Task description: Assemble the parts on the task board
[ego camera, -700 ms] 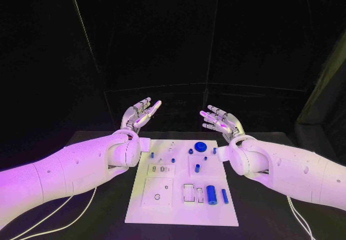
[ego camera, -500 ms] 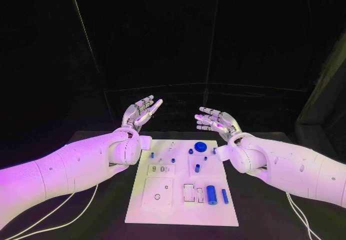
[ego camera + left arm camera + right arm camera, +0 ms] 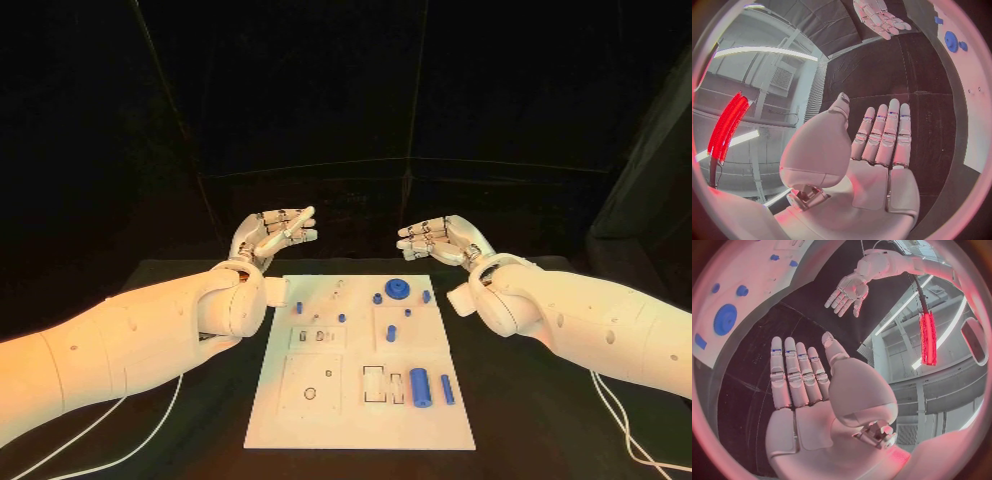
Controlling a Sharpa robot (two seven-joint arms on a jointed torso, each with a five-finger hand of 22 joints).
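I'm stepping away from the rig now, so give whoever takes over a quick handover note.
Left hand: open, holds nothing, raised beyond the far edge of the task board.
Right hand: open, also raised past the far edge, holds nothing.
Parts: large blue cylinder and thin blue pin lie at the board's near right; round blue disc sits at the far end.
Done: neither hand touches a part.
Left: pick up and fit the parts.

You see a white task board (image 3: 361, 420) lying on a black table (image 3: 519, 420). The parts on it are blue: a round disc (image 3: 397, 287), a thick cylinder (image 3: 421, 387) and a slimmer rod (image 3: 447, 389). Your left hand (image 3: 274, 233) and right hand (image 3: 440, 238) are silver, each on a white arm, with dark bands across the fingers (image 3: 889, 135).
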